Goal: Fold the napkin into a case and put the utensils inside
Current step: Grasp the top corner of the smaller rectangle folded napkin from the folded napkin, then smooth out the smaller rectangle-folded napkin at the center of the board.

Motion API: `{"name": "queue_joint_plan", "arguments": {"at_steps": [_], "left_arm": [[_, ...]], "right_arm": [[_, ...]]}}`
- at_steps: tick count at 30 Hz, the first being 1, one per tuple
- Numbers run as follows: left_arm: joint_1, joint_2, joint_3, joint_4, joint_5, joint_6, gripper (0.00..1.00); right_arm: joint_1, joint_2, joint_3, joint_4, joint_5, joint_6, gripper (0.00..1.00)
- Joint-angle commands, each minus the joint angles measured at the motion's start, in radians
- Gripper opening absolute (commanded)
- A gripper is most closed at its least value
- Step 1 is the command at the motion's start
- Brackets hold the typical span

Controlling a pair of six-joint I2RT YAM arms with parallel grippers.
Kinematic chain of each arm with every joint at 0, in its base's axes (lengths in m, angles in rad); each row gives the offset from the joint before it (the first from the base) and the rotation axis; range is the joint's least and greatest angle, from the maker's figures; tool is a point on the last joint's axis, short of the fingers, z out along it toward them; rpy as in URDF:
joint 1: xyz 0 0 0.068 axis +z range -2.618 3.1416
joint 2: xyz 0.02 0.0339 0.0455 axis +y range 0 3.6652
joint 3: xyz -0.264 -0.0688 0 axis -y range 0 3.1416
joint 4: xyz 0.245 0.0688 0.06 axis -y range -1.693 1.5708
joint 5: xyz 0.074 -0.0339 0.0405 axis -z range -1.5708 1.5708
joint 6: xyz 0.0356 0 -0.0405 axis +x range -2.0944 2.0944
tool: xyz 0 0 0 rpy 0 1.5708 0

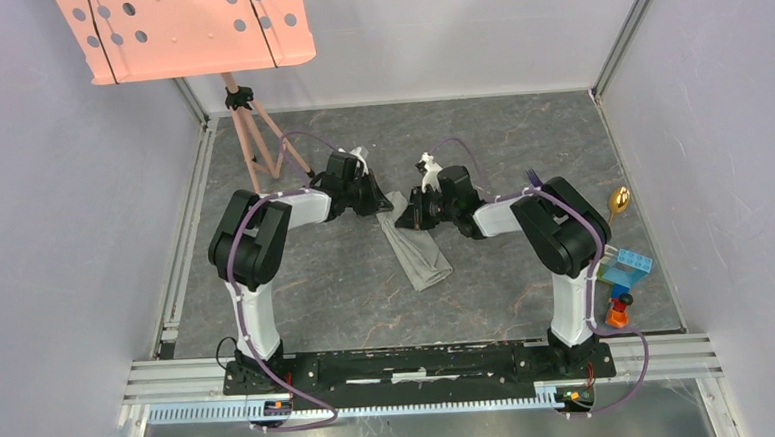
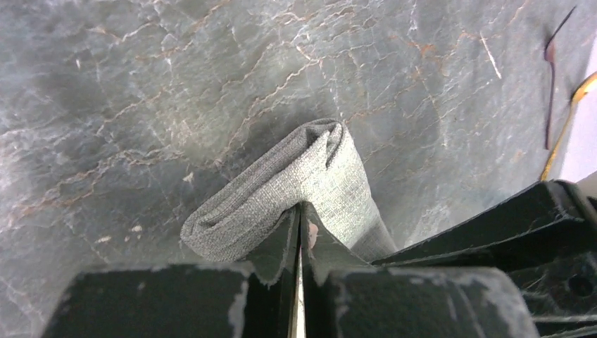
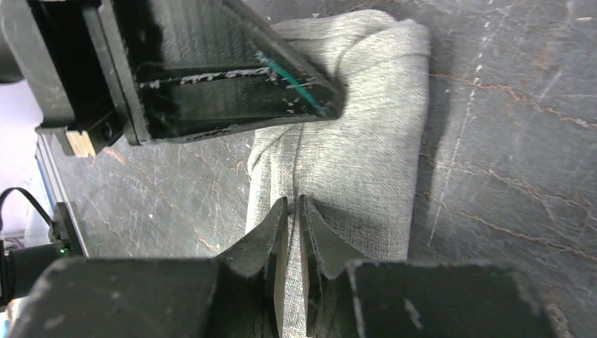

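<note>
The grey napkin (image 1: 417, 252), folded to a narrow strip, lies mid-table, its long axis running from the far end between the arms obliquely toward the near right. The left gripper (image 2: 299, 227) and right gripper (image 3: 291, 220) meet at that far end, each with jaws pressed together, apparently on a fold of cloth. Fork (image 1: 534, 177) and spoon (image 1: 620, 200) lie well apart from it on the right arm's side of the dark marbled table (image 1: 318, 302), near toy blocks (image 1: 628, 266)

Black joint housings, white link shells covering left arm (image 1: 250, 254) and right arm (image 1: 565, 237). Purple cables (image 1: 643, 360) trailing along both. Black base plate (image 1: 416, 365) anchoring them. Matte black fingers (image 2: 274, 246) of left gripper (image 2: 300, 211) scuffing white at edges, teal streak (image 3: 299, 84) showing.
</note>
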Motion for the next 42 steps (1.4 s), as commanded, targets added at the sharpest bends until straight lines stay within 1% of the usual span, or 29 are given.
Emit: {"name": "queue_joint_plan", "arguments": {"at_steps": [1, 3, 5, 6, 7, 10, 11, 12, 14, 16, 19, 21, 23, 24, 25, 26, 28, 30, 32, 33, 34, 42], "left_arm": [[0.002, 0.049, 0.029, -0.022, -0.039, -0.027, 0.05], [0.002, 0.033, 0.025, -0.051, -0.048, -0.005, 0.08], [0.002, -0.027, 0.009, -0.072, -0.033, 0.003, 0.19], [0.003, -0.064, -0.002, -0.079, -0.026, 0.001, 0.27], [0.002, -0.121, -0.018, -0.083, -0.023, -0.001, 0.32], [0.0, -0.268, -0.067, -0.137, -0.02, -0.022, 0.44], [-0.001, -0.318, -0.085, -0.157, -0.022, -0.033, 0.52], [-0.002, -0.362, -0.11, -0.177, -0.025, -0.049, 0.56], [-0.001, -0.437, -0.166, -0.203, -0.031, -0.107, 0.58], [-0.002, -0.501, -0.245, -0.195, -0.013, -0.174, 0.58], [-0.004, -0.572, -0.383, -0.126, 0.01, -0.305, 0.54], [-0.008, -0.598, -0.473, -0.044, 0.031, -0.397, 0.5], [-0.017, -0.606, -0.529, 0.024, 0.047, -0.455, 0.45], [-0.025, -0.605, -0.55, 0.053, 0.047, -0.478, 0.44], [-0.038, -0.6, -0.557, 0.068, 0.04, -0.492, 0.44], [-0.054, -0.59, -0.559, 0.075, 0.031, -0.499, 0.46], [-0.081, -0.559, -0.555, 0.09, 0.023, -0.515, 0.49], [-0.112, -0.526, -0.564, 0.128, 0.014, -0.547, 0.49], [-0.139, -0.5, -0.583, 0.175, -0.012, -0.578, 0.44], [-0.149, -0.488, -0.592, 0.198, -0.024, -0.591, 0.39], [-0.159, -0.478, -0.602, 0.22, -0.038, -0.606, 0.37], [-0.215, -0.372, -0.614, 0.34, -0.078, -0.677, 0.34]], "right_arm": [[0.04, -0.028, 0.019, -0.097, 0.045, -0.098, 0.17], [0.04, -0.079, 0.032, -0.161, 0.055, -0.142, 0.19], [0.042, -0.15, 0.05, -0.261, 0.081, -0.211, 0.23], [0.043, -0.189, 0.061, -0.316, 0.102, -0.258, 0.3], [0.046, -0.22, 0.072, -0.379, 0.115, -0.3, 0.37], [0.068, -0.307, 0.101, -0.572, 0.175, -0.458, 0.58], [0.088, -0.332, 0.103, -0.631, 0.213, -0.505, 0.63], [0.111, -0.35, 0.105, -0.681, 0.254, -0.542, 0.67], [0.159, -0.386, 0.095, -0.735, 0.344, -0.613, 0.72], [0.195, -0.407, 0.094, -0.763, 0.414, -0.651, 0.75], [0.237, -0.419, 0.12, -0.802, 0.51, -0.685, 0.76], [0.26, -0.414, 0.139, -0.81, 0.572, -0.692, 0.73], [0.277, -0.387, 0.165, -0.837, 0.603, -0.696, 0.66], [0.283, -0.375, 0.174, -0.844, 0.612, -0.697, 0.61], [0.291, -0.364, 0.179, -0.849, 0.619, -0.699, 0.58], [0.298, -0.358, 0.18, -0.849, 0.623, -0.697, 0.57], [0.313, -0.357, 0.179, -0.842, 0.624, -0.692, 0.57], [0.328, -0.354, 0.177, -0.836, 0.626, -0.686, 0.59], [0.337, -0.344, 0.175, -0.83, 0.633, -0.678, 0.59], [0.338, -0.338, 0.178, -0.83, 0.637, -0.675, 0.58], [0.342, -0.332, 0.179, -0.83, 0.637, -0.672, 0.57], [0.372, -0.284, 0.189, -0.818, 0.663, -0.664, 0.51]]}}
